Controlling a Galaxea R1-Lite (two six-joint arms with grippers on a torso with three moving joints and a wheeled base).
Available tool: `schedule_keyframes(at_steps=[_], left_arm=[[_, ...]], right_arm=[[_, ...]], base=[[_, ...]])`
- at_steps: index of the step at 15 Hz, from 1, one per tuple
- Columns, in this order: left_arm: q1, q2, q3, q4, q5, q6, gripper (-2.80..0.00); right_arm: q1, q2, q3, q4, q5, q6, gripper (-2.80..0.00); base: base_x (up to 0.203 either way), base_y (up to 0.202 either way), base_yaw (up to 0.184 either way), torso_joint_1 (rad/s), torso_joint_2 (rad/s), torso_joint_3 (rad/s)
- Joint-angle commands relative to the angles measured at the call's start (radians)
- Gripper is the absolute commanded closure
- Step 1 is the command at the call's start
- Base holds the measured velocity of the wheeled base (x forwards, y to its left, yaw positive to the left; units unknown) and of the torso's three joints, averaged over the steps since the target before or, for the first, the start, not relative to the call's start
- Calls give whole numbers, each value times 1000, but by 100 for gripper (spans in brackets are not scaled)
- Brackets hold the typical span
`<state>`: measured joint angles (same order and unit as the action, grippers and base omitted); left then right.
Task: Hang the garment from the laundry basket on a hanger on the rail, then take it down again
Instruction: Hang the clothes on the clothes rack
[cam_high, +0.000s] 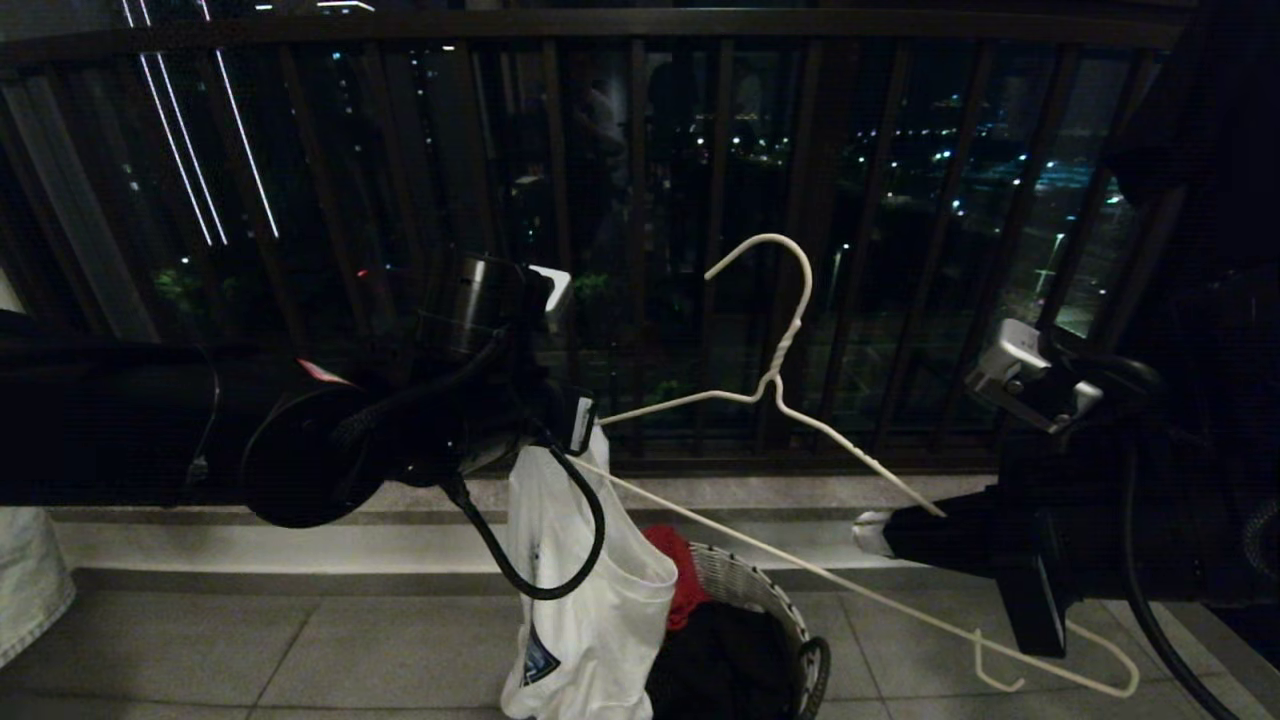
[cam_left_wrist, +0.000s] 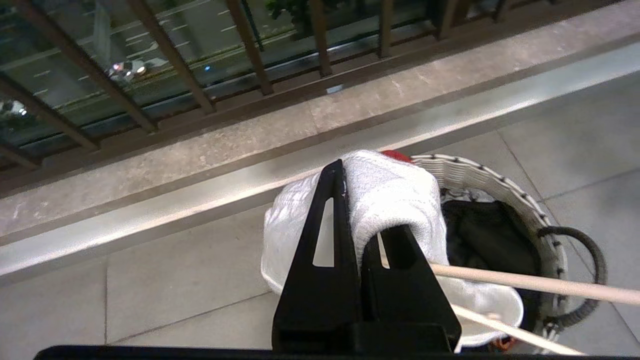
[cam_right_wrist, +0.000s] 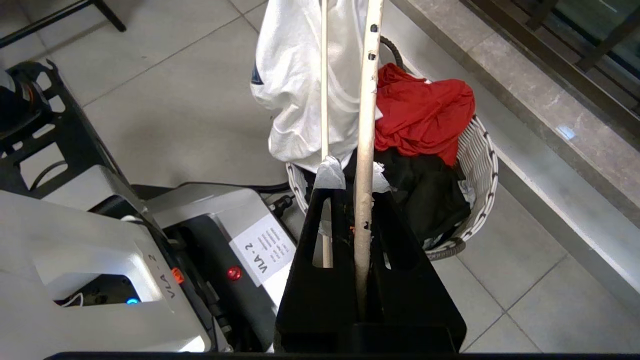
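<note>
The white T-shirt (cam_high: 575, 590) hangs in the air just above the floor tiles, bunched at the top and draping down beside the laundry basket (cam_high: 770, 610), its blue logo showing low on the cloth. It's off the basket, lifted clear, with its lower folds right next to the woven rim. The left gripper (cam_high: 580, 425) has it: the fingers (cam_left_wrist: 325, 240) are clamped tight on a wad of white fabric, and one end of the white wire hanger (cam_high: 790, 390) runs in right at that same grip, seemingly into the cloth.

The hanger sits tilted across the middle of the scene, hook up against the dark barred balcony railing (cam_high: 640, 200), twisted neck below it, its long lower wire slanting down toward the robot's right. The right gripper (cam_high: 875, 530) is pinched shut on the hanger's shoulder wire on that side; in the right wrist view the wire passes straight between the closed fingers (cam_right_wrist: 325, 220).

Down in the basket, a red cloth (cam_right_wrist: 422, 115) is heaped over the far edge and a black garment (cam_right_wrist: 425, 195) fills the bottom. The basket stands on pale floor tiles (cam_high: 300, 650) near a stone ledge (cam_left_wrist: 200, 145) under the railing. The robot's own base (cam_right_wrist: 100, 260) shows beside the basket.
</note>
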<state>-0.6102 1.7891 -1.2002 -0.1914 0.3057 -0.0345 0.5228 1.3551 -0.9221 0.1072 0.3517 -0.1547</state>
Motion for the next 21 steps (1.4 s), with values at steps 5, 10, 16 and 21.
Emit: schedule_keyframes(at_steps=[5,10,16,21], left_arm=[[-47,-21,-4,15,6,-1,0],[-123,-22,-38,92,105,-51,0],[-185,-12,-160,169,140,-142,0],[-223,30,-247,196,141,-189,0]], right_arm=[[-2,19,0,-18,-4,-3,0],[-51,35,11,-103,-7,0,0],[-52,67,20,-172,-5,46,0],[-49,102,28,-234,-5,92,0]], base=[[0,0,0,0,0,0],[0,0,0,0,0,0],[0,0,0,0,0,0],[0,0,0,0,0,0]])
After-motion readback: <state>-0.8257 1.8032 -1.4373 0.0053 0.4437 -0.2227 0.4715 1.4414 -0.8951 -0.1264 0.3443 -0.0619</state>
